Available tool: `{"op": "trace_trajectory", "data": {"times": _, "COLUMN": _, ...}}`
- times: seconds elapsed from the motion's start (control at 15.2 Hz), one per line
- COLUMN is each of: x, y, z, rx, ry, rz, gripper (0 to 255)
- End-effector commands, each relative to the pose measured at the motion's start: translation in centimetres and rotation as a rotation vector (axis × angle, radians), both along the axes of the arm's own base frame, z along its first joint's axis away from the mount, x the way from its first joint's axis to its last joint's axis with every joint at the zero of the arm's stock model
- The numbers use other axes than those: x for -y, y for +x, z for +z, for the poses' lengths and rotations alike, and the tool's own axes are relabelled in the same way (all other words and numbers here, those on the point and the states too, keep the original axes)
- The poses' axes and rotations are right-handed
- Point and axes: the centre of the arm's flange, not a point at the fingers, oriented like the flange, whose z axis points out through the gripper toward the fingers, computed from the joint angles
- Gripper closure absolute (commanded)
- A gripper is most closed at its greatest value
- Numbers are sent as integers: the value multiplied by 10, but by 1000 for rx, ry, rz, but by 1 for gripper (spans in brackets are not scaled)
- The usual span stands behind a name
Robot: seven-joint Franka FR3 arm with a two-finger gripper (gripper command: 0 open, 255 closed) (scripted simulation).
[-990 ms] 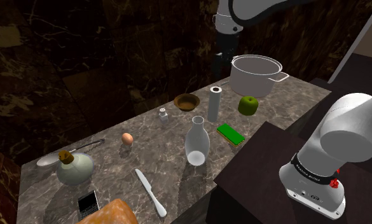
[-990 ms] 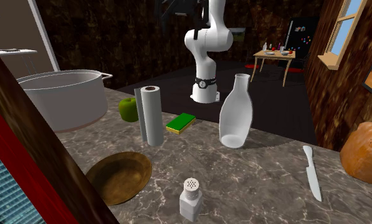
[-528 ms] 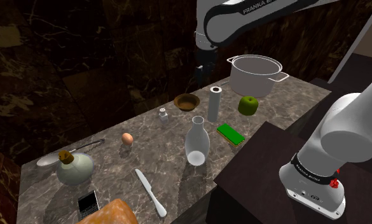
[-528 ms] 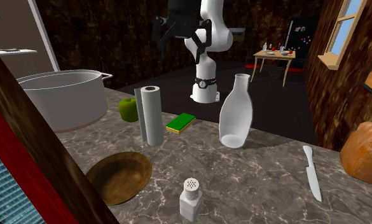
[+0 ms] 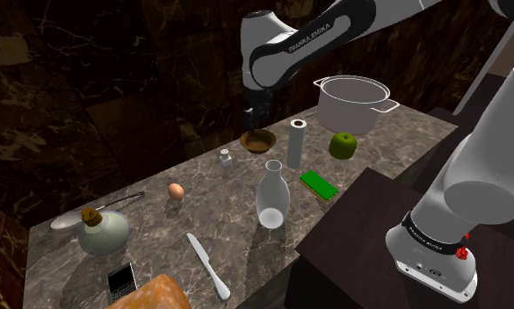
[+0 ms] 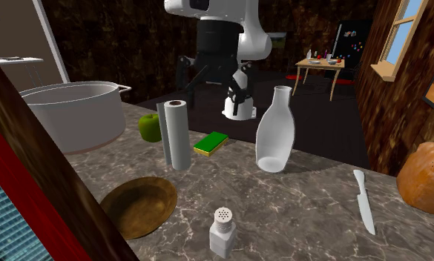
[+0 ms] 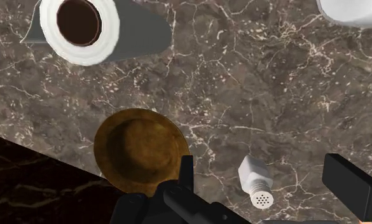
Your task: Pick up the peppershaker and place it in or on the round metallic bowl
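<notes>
Gripper [image 5: 254,114] hangs just above brown bowl [image 5: 257,140], at far edge of marble bench [image 5: 220,204]. Pepper shaker [image 5: 226,158] upright, near bowl on shoulder view's left, apart from it. Paper-towel roll [image 5: 296,143] upright, just right of bowl. Grey pot [image 5: 353,103] behind roll. Green apple [image 5: 343,145] and green sponge [image 5: 318,184] further right. Clear bottle [image 5: 271,195], egg [image 5: 176,190], knife [image 5: 208,264] nearer cam.

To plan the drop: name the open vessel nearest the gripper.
The shallow brown bowl, almost under the gripper; the grey pot and white carafe stand farther off.
</notes>
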Motion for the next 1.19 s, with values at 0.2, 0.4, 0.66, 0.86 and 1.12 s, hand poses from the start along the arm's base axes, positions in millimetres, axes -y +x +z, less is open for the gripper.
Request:
{"op": "trace_trajectory", "data": {"times": 0.2, "x": -27, "y": 43, "z": -43, "rx": 3, "ry": 8, "rz": 22, "gripper": 0}}
{"op": "trace_trajectory", "data": {"times": 0.4, "x": -42, "y": 69, "z": -67, "rx": 4, "ry": 12, "rz": 35, "gripper": 0}}
{"op": "trace_trajectory", "data": {"times": 0.66, "x": -63, "y": 103, "z": -100, "rx": 6, "ry": 17, "rz": 52, "gripper": 0}}
{"op": "trace_trajectory", "data": {"times": 0.86, "x": -70, "y": 116, "z": -117, "rx": 7, "ry": 19, "rz": 58, "gripper": 0}}
{"op": "trace_trajectory", "data": {"times": 1.12, "x": -69, "y": 117, "z": -138, "rx": 7, "ry": 19, "rz": 58, "gripper": 0}}
